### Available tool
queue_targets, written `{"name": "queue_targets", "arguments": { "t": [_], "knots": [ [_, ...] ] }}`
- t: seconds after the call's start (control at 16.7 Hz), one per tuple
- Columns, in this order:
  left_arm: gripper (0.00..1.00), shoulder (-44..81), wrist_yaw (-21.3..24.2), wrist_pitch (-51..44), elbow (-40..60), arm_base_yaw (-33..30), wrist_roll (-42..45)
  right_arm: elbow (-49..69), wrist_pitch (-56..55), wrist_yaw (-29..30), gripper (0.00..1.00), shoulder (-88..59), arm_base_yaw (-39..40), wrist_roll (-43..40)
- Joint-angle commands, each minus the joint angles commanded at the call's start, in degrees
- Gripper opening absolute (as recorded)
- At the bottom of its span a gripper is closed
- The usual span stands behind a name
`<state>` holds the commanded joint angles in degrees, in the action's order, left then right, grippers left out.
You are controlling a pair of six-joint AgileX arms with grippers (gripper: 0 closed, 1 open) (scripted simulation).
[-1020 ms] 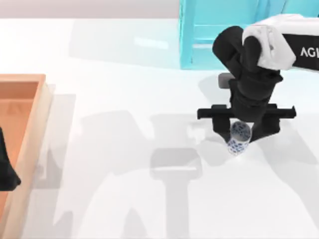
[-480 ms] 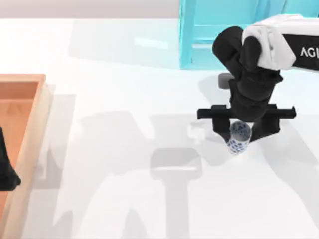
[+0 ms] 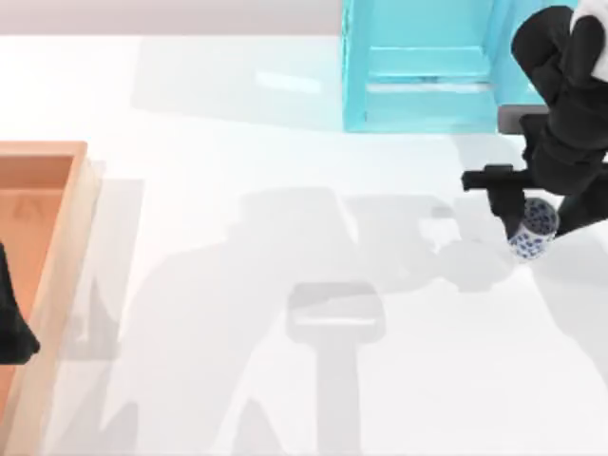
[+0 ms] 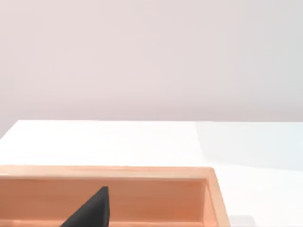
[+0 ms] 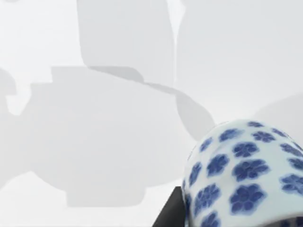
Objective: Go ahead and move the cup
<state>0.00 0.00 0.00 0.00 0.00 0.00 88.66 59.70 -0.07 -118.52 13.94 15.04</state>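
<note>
The cup is held clamped in the right pincer, lifted above the bench near its right edge. The left arm is parked over the wooden tray.

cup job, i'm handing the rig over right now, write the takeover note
Right gripper: shut on the cup, at the right side of the table, just in front of the light blue rack. The cup's shadow lies apart from it, so it seems lifted.
Left gripper: parked over the wooden tray at the left edge.
Done: cup grasped and apparently off the table.
Left: carry it to its spot, set it down upright, release.
</note>
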Motion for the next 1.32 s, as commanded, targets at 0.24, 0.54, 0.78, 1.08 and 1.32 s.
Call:
{"name": "queue_targets", "arguments": {
  "t": [0.24,0.54,0.78,1.08,1.32],
  "knots": [
    [1.00,0.00,0.00,0.00,0.00,0.00,0.00,-0.48,4.54,0.28,0.00,3.01,-16.11,-16.35],
    [1.00,0.00,0.00,0.00,0.00,0.00,0.00,-0.71,7.61,0.21,0.00,7.55,-29.14,-29.36],
    [1.00,0.00,0.00,0.00,0.00,0.00,0.00,-0.77,7.78,0.14,0.00,8.22,-30.19,-30.39],
    [1.00,0.00,0.00,0.00,0.00,0.00,0.00,-4.04,3.62,0.21,0.00,7.10,-29.89,-30.31],
    [1.00,0.00,0.00,0.00,0.00,0.00,0.00,-9.51,-4.46,0.16,0.00,5.30,-29.96,-30.23]
  ]
}}
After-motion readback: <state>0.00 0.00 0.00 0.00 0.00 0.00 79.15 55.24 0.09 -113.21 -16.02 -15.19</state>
